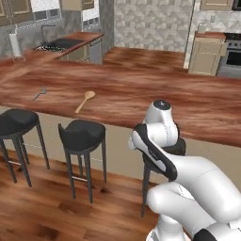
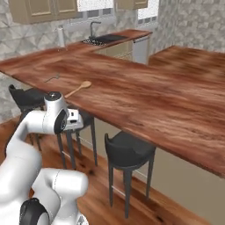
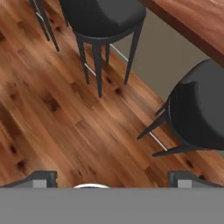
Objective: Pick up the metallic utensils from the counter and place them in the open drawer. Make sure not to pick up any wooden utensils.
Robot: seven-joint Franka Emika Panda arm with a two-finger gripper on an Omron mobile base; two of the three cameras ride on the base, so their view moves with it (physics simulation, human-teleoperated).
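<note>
1. Folded low and close to the left base camera, the white arm sits in front of three black bar stools (image 1: 81, 135) ranged along the near edge of the desk (image 1: 141, 89). Out on the reddish wood lie one silver fork (image 1: 39, 93) and, just to its right but apart from it, one tan wooden spoon (image 1: 85, 100). No second fork, no knife and no open drawer can be made out from this side.

2. From the right base camera the arm's upper joints come first, with the same desk behind. On it I count one fork (image 2: 52, 78), thin and grey, and one wooden spoon (image 2: 79, 88) lying near it, not touching; both are well away from the arm. One stool stands clear and two are partly behind the arm.

3. Looking down from the hand, the tool (image 3: 111, 180) has its two dark tips spread as wide as they go, holding nothing, above plank floor (image 3: 57, 127) and two stool seats.

4. Judging by its look, the fork should be light, stiff and slick, lying flat on hard wood; taking it across the narrow handle, square on, seems safest, since a thin metal shaft could skid or twist out. The spoon stays.
</note>
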